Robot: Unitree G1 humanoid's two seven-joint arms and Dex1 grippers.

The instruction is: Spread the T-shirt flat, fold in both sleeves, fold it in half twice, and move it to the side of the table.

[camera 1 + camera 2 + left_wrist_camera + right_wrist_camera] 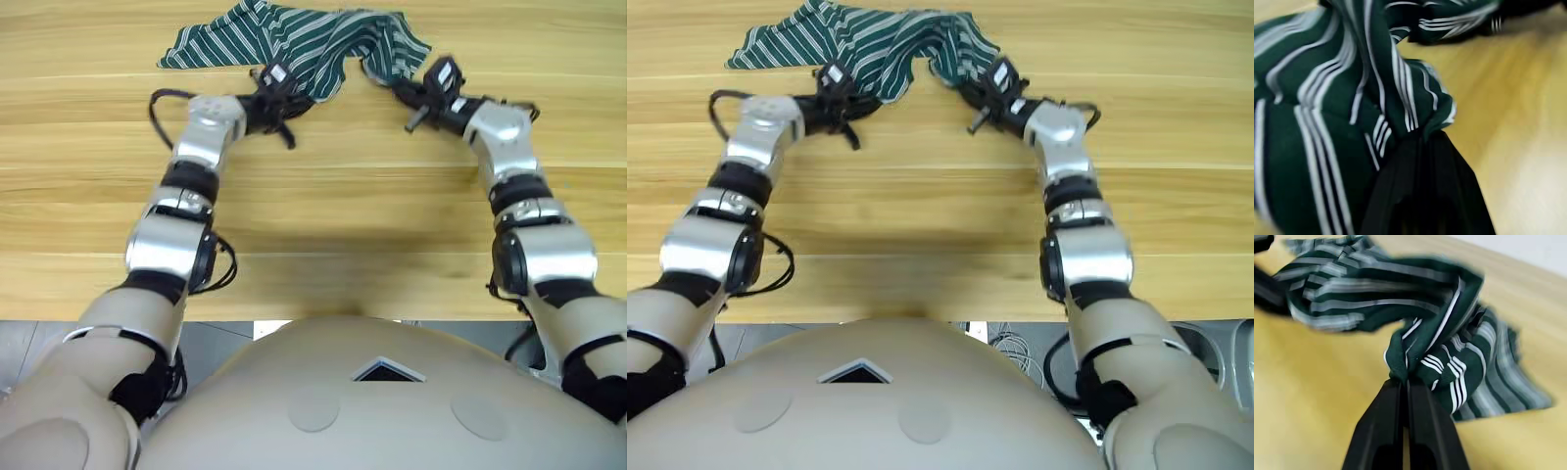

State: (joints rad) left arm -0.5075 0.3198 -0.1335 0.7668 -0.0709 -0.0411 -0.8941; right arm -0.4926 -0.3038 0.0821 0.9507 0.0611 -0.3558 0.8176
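A dark green T-shirt with white stripes [294, 34] lies crumpled at the far side of the wooden table [323, 196]. My left gripper [306, 91] is shut on a bunched fold of the T-shirt [1415, 105] at its near left part. My right gripper [384, 80] is shut on another pinched fold of the T-shirt [1415, 357] at its near right part. Between the two grippers the cloth hangs in a loose arch, slightly raised. The rest of the shirt trails to the far left, flat on the wood.
The table's near edge [323, 315] runs in front of my body, with bare wood between it and the shirt. Cables [1014, 345] lie on the floor below the edge.
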